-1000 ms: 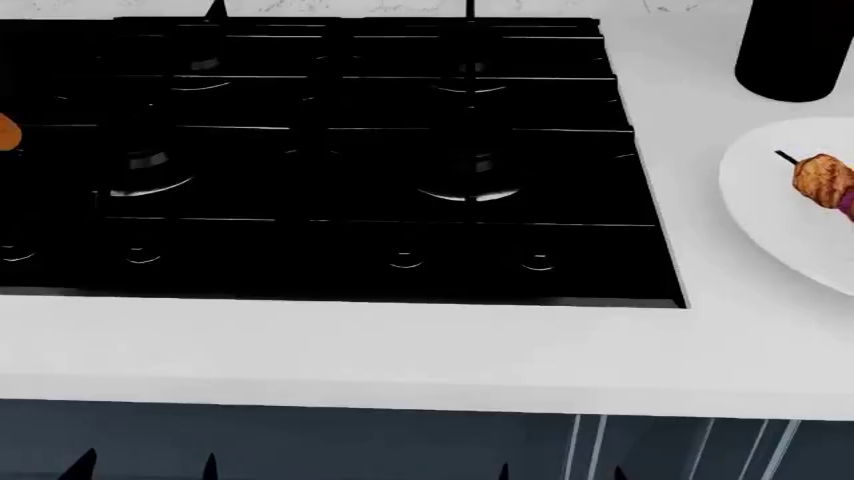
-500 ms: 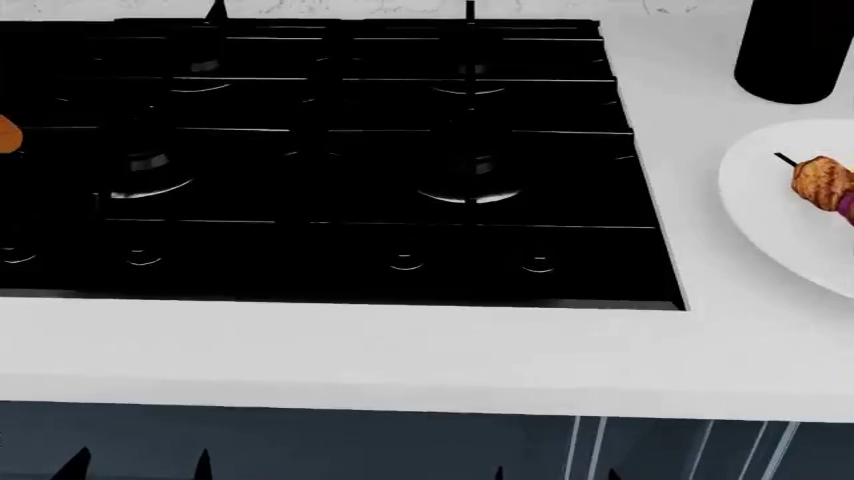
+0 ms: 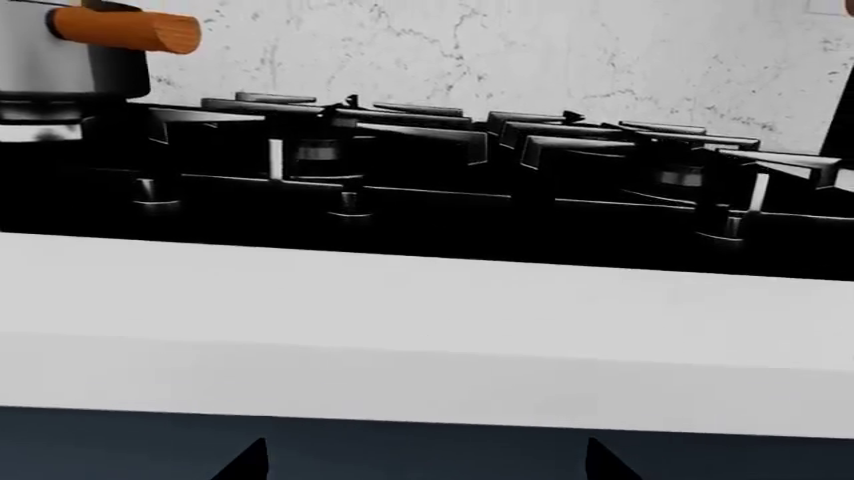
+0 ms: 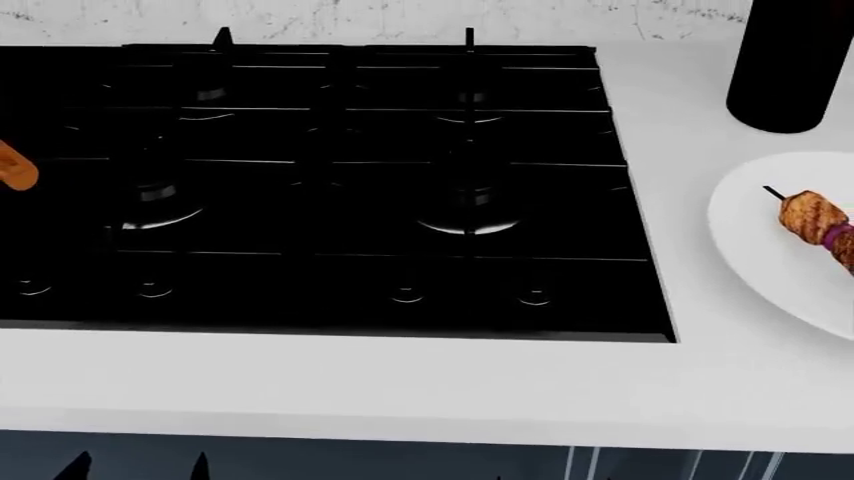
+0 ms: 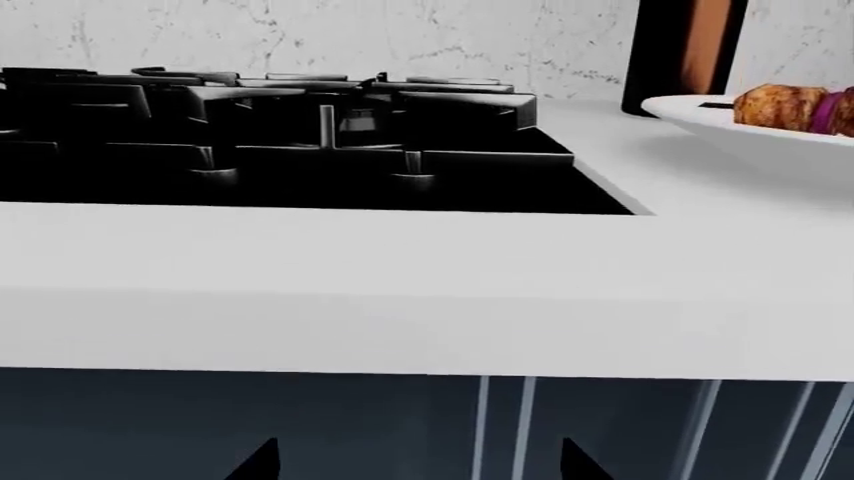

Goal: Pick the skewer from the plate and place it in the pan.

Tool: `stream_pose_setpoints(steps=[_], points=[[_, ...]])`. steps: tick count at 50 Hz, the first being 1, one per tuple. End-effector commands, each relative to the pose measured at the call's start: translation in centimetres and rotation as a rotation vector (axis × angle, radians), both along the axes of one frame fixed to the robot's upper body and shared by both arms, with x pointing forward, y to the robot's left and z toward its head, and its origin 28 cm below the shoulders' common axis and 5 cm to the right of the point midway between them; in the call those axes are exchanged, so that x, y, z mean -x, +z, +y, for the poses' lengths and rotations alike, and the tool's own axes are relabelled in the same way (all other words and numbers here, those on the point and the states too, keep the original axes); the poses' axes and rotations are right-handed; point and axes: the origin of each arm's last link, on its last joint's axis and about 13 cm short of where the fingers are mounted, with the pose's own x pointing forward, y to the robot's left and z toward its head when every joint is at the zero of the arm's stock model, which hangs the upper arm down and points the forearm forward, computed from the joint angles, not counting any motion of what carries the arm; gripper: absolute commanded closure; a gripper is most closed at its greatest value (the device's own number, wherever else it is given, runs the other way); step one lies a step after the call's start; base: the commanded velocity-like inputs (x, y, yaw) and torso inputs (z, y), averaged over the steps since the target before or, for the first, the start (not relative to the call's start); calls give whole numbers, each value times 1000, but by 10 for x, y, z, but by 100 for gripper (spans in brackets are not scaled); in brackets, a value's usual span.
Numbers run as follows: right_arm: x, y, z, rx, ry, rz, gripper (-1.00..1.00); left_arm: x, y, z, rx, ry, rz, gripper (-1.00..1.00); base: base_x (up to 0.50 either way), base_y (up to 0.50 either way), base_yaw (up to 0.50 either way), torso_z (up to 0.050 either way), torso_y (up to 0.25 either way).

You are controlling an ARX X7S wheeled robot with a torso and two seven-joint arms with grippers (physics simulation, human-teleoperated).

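Observation:
The skewer (image 4: 825,226) lies on the white plate (image 4: 767,260) at the right edge of the head view, with one browned meat chunk, a purple onion slice, part of a second chunk and the dark rod tip showing. In the right wrist view the skewer (image 5: 787,106) and the plate (image 5: 707,118) are far off to one side. Of the pan, only the orange handle end (image 4: 14,166) shows in the head view. The left wrist view has the pan's grey side (image 3: 54,65) and handle (image 3: 127,30). My left gripper (image 3: 424,465) and right gripper (image 5: 420,465) hang open and empty below the counter's front edge, and the left fingertips (image 4: 80,466) show low in the head view.
A black gas hob (image 4: 334,180) with grates and front knobs fills the counter's middle. A tall black cylinder (image 4: 790,65) stands behind the plate. The white counter (image 4: 400,385) has a front edge above dark cabinet fronts (image 5: 267,420). A marbled wall (image 3: 534,60) is at the back.
The whole scene has slid down in the head view, so hob and plate sit lower. The right gripper's fingertips have dropped out of that view. Nothing was taken hold of.

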Motion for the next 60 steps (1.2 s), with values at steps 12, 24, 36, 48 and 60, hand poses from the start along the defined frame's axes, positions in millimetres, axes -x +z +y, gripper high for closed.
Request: stream_pose_setpoints(steps=[12, 24, 36, 48, 60], points=[[-5, 3, 0, -5, 4, -14, -100, -6, 4, 1, -6, -21, 6, -100, 0, 0, 0, 50, 11], [13, 133, -28, 103, 112, -129, -100, 25, 135, 29, 64, -144, -116, -100, 0, 0, 0, 7, 1], [13, 176, -41, 124, 188, -215, -100, 23, 179, 38, -101, -99, -187, -100, 0, 0, 0, 0, 0], [5, 167, -45, 99, 168, -164, -100, 24, 171, 40, -126, -84, -173, -100, 0, -155, 0, 0, 0], [6, 165, -45, 93, 167, -158, -100, 24, 168, 39, -132, -84, -163, -100, 0, -500, 0, 0, 0]])
